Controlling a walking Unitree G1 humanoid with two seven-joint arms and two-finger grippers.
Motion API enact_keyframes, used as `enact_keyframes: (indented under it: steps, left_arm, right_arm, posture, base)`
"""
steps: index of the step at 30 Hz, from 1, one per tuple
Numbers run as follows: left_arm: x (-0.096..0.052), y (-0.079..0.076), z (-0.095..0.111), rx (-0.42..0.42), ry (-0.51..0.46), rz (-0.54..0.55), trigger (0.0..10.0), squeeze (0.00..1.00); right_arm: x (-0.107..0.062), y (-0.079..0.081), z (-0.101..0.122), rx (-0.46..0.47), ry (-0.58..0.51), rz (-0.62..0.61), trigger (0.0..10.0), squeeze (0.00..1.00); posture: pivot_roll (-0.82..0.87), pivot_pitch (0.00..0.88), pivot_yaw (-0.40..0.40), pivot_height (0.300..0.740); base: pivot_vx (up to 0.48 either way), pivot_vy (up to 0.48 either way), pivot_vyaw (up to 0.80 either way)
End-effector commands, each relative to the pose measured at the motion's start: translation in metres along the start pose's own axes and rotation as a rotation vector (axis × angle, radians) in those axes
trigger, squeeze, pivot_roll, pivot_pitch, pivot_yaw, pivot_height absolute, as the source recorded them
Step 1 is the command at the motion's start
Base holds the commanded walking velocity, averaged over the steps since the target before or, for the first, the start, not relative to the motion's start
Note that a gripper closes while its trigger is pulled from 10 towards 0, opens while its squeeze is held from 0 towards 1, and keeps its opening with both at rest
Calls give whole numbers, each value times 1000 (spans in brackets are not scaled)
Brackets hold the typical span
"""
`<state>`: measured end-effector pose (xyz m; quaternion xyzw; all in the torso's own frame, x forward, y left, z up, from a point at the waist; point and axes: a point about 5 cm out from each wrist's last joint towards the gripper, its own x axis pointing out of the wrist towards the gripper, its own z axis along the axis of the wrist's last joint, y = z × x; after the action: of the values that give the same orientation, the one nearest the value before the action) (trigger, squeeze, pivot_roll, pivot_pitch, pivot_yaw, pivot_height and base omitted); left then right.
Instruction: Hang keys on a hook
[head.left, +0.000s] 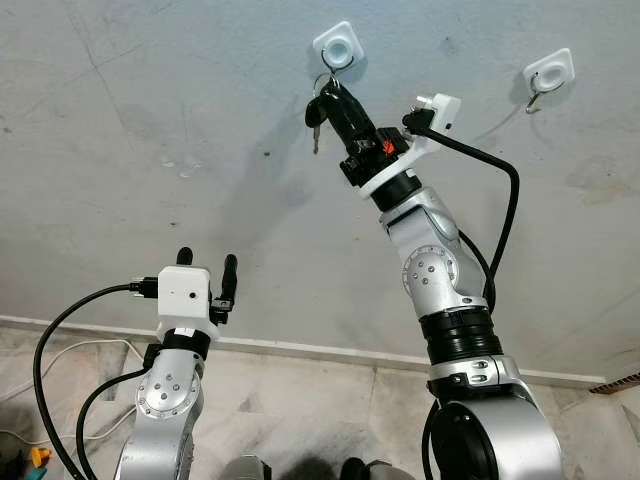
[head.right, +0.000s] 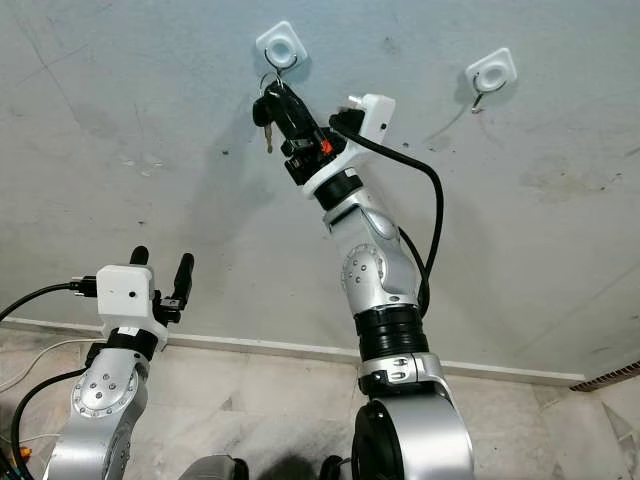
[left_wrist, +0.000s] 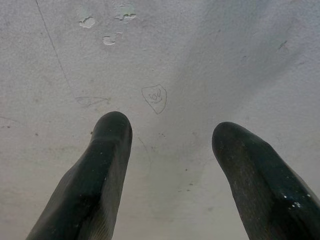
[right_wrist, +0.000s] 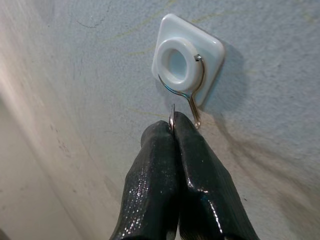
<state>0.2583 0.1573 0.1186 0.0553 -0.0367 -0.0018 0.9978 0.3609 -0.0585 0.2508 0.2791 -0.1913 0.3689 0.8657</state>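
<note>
R claw (right_wrist: 172, 131) pinching key ring (right_wrist: 171, 114) at hook (right_wrist: 186, 75).

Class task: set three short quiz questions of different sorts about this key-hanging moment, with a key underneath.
1. True or false: the left gripper holds the keys.
2. Which hook is the right gripper at: A, the nearer hook; B, the far hook?
3. Fill in: the right gripper's fingers pinch the key ____ just beneath the hook's wire.

Key: 1 false, it is open against the bare wall. 2 A. 3 ring.
</note>
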Motion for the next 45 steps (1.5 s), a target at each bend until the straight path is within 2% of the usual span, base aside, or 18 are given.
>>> enact_keyframes:
  steps: [1,13,17,30,31,32,33,34,35,37,45]
  left_arm:
    - [-2,-1,-2,0,9,-12,10000,0]
    - [-2,0,-1,0,10,-15,10000,0]
    - [-2,0,-2,0,10,-15,10000,0]
    - [-1,-1,-2,0,10,-19,10000,0]
    - [-1,-1,-2,0,9,-19,10000,0]
    - [-1,-1,-2,0,8,-20,10000,0]
    - [-1,-1,-1,0,8,-20,10000,0]
    - [-1,-1,-1,1,7,-20,10000,0]
    - [-1,-1,-1,1,7,-20,10000,0]
    - [-1,-1,-1,1,7,-20,10000,0]
    - [0,-2,-1,-1,6,-21,10000,0]
  right_arm:
    - [-14,-16,-8,20,28,-92,10000,0]
    - [-17,-20,-11,33,40,-134,10000,0]
    - [-20,-24,-17,76,56,-173,10000,0]
    - [-23,-26,-21,73,70,-192,10000,0]
    - [-23,-26,-22,72,70,-197,10000,196]
    - [-24,-27,-21,30,80,-201,10000,714]
    - [-24,-27,-21,-2,86,-204,10000,714]
    - [-24,-26,-21,-17,85,-201,10000,1000]
    - [-24,-26,-21,-22,83,-197,10000,1000]
    - [-23,-28,-20,-126,108,-217,10000,1000]
    - [-25,-30,-21,-137,109,-228,10000,1000]
  posture:
    - [189,164,-6,740]
    - [188,166,-6,740]
    - [188,167,-5,740]
    - [187,164,-2,740]
    - [186,164,-2,740]
    - [187,164,-1,740]
    - [187,163,-1,740]
    - [187,163,-1,740]
    - [188,162,-1,740]
    - [187,162,-1,740]
    - [185,160,-3,740]
  base:
    - [0,0,0]
    - [0,0,0]
    - [0,0,0]
    - [0,0,0]
    - [0,0,0]
    - [0,0,0]
    - [0,0,0]
    - [0,0,0]
    - [0,0,0]
    - [0,0,0]
    - [0,0,0]
